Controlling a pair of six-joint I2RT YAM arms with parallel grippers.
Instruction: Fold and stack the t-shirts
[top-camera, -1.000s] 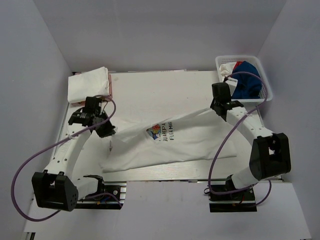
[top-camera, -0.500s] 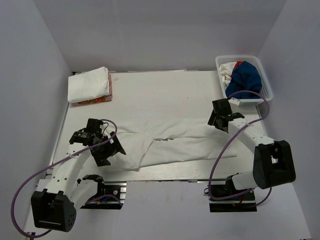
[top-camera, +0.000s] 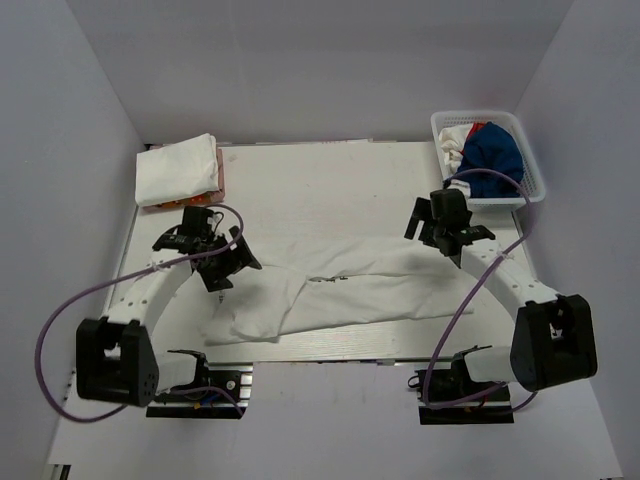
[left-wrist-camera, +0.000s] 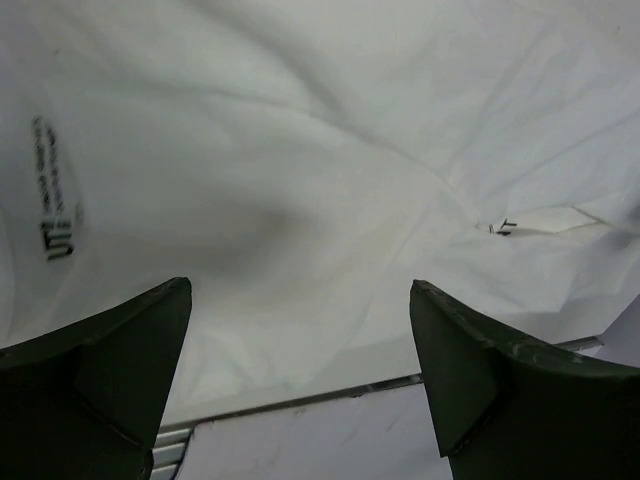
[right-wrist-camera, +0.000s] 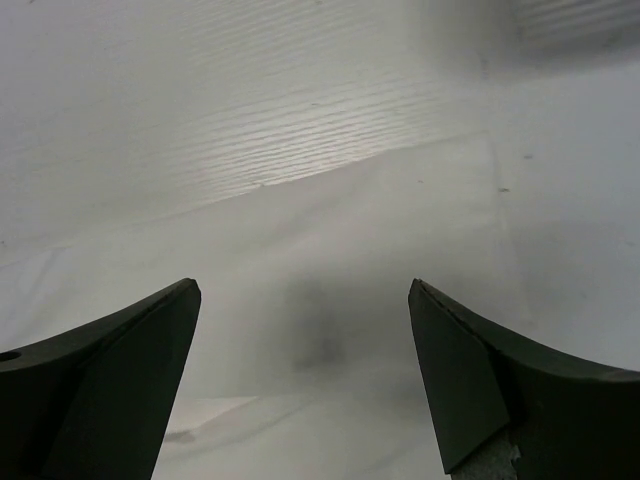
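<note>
A white t-shirt (top-camera: 350, 290) lies crumpled lengthwise across the near part of the table, its print hidden. My left gripper (top-camera: 235, 272) hovers open over its left end. In the left wrist view the open gripper (left-wrist-camera: 300, 285) has nothing between its fingers, and the shirt (left-wrist-camera: 300, 150) shows small dark lettering (left-wrist-camera: 58, 215) below. My right gripper (top-camera: 432, 225) is open above the shirt's right end. The right wrist view shows that gripper (right-wrist-camera: 305, 290) empty over white cloth (right-wrist-camera: 330, 400). Folded white t-shirts (top-camera: 178, 170) are stacked at the back left.
A white lattice basket (top-camera: 532, 160) at the back right holds a royal blue t-shirt (top-camera: 495, 150) and white and red cloth (top-camera: 462, 135). A red-printed edge (top-camera: 190, 200) shows under the folded stack. The table's near edge (left-wrist-camera: 400, 420) runs just below the left gripper.
Both grippers opened and let go of the shirt, which dropped from stretched in the air to lying on the table with its print hidden. Both arms are now lower.
</note>
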